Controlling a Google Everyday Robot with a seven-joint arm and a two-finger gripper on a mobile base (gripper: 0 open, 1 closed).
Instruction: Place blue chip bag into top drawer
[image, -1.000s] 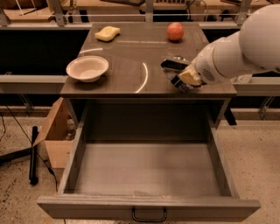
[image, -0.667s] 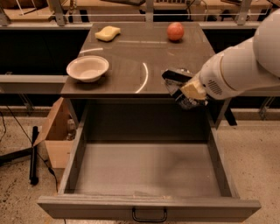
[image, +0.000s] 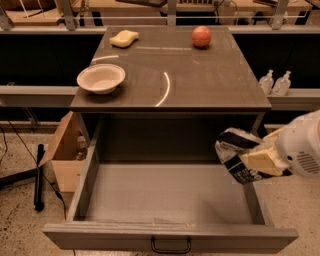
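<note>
Gripper (image: 252, 161) hangs at the right of the view, its cream fingers (image: 260, 159) pinching the bag (image: 231, 150) from the right side. The one bag is off the table, in the air over the right wall of the drawer (image: 165, 195), just below the tabletop's front right corner. It stands roughly upright, with its long axis leaning from upper left to lower right and a dark top edge turned up and to the left.

The single drawer is pulled fully open, and its front panel with one dark handle (image: 171, 244) is nearest. A cardboard box (image: 62, 155) sits on the floor to the left. On the table (image: 200, 85) rest one white bowl (image: 101, 78) at the near left, one yellow sponge (image: 124, 38) at the far left and one red fruit (image: 201, 36) at the far right. Two small bottles (image: 274, 83) stand on a ledge to the right.
</note>
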